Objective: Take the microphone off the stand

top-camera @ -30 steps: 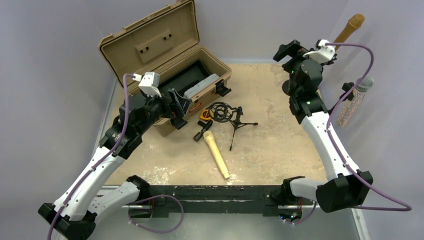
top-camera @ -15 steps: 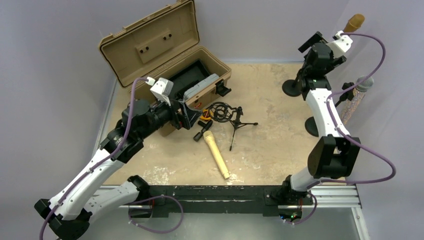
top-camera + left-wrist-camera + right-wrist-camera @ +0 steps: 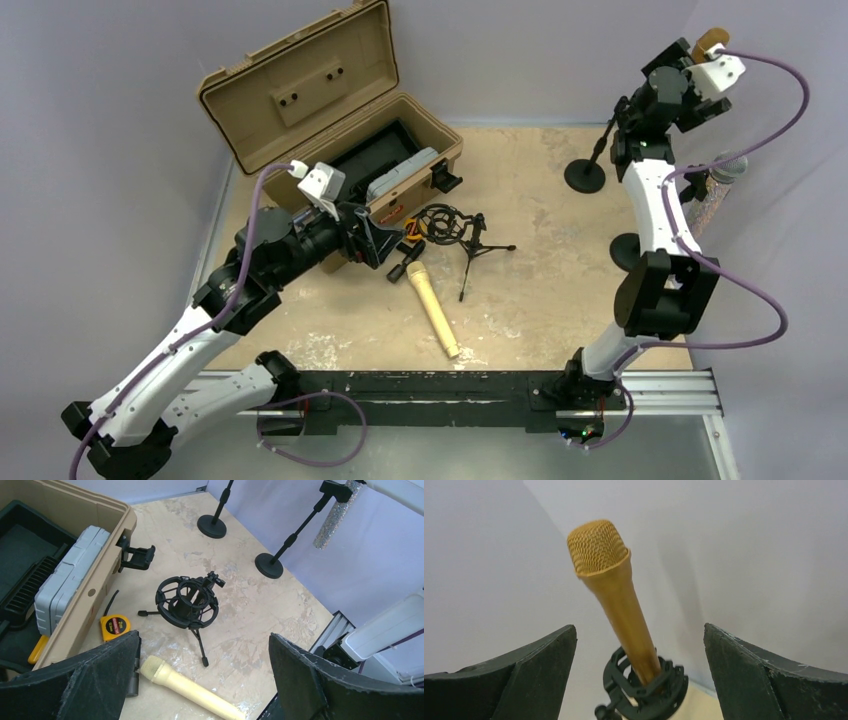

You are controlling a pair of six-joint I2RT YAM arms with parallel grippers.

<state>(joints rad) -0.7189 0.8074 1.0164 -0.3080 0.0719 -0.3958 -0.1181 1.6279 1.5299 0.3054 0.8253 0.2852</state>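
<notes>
A gold microphone (image 3: 611,595) stands tilted in a black shock mount (image 3: 649,690) on a stand at the back right. In the top view only its head (image 3: 712,42) shows, behind my right wrist. The stand's pole (image 3: 605,140) runs down to a round base (image 3: 585,177). My right gripper (image 3: 640,627) is open. The microphone's body shows between the fingers without touching them. The gripper is raised high by the back wall (image 3: 680,75). My left gripper (image 3: 385,240) is open and empty, beside the case and above the table (image 3: 204,635).
An open tan case (image 3: 330,120) stands at the back left. In front of it are a small tripod shock mount (image 3: 445,225), a yellow tape measure (image 3: 115,627) and a cream microphone (image 3: 432,308). A second stand (image 3: 269,565) holds a silver glitter microphone (image 3: 728,168) at the right.
My right arm has swung back and to the right, and its gripper is now at the gold microphone. My left arm has moved slightly right, towards the tripod mount.
</notes>
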